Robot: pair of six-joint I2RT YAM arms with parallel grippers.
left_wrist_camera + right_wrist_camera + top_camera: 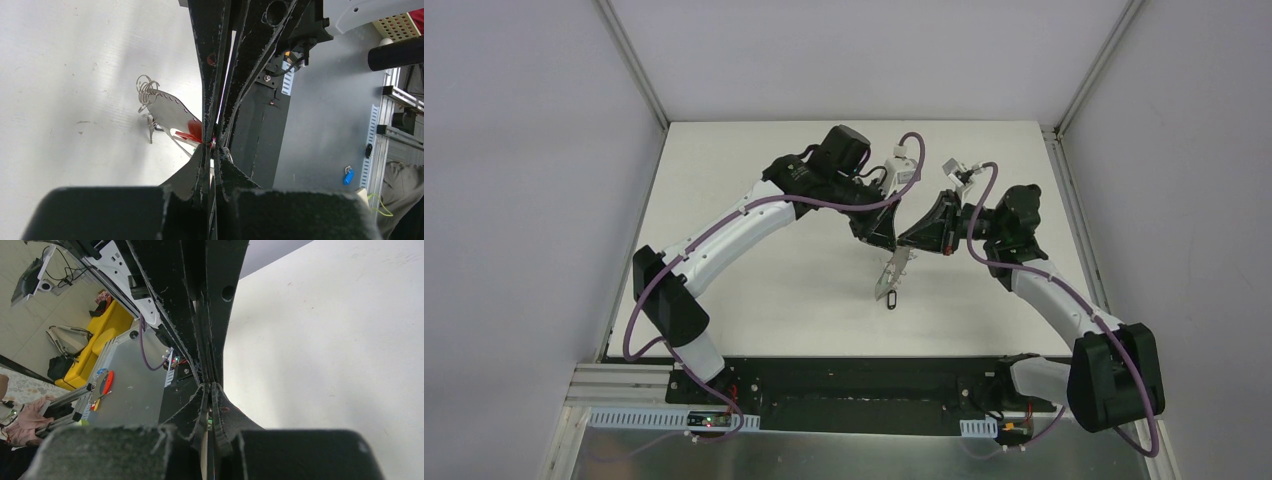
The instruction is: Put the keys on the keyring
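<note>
My left gripper and right gripper meet tip to tip above the middle of the white table. Both are shut. In the left wrist view the left gripper pinches thin grey wire of the keyring, with the red key head right beside the tips. A flat silver piece with a row of holes and wire loops hangs beyond. In the right wrist view the right gripper is shut on something thin with a green glint, seemingly the green key. A black key dangles lowest.
Purple cables loop over both arms. The black base rail runs along the near table edge, with a metal shelf below it. The frame posts stand at the back corners. White table lies on all sides of the grippers.
</note>
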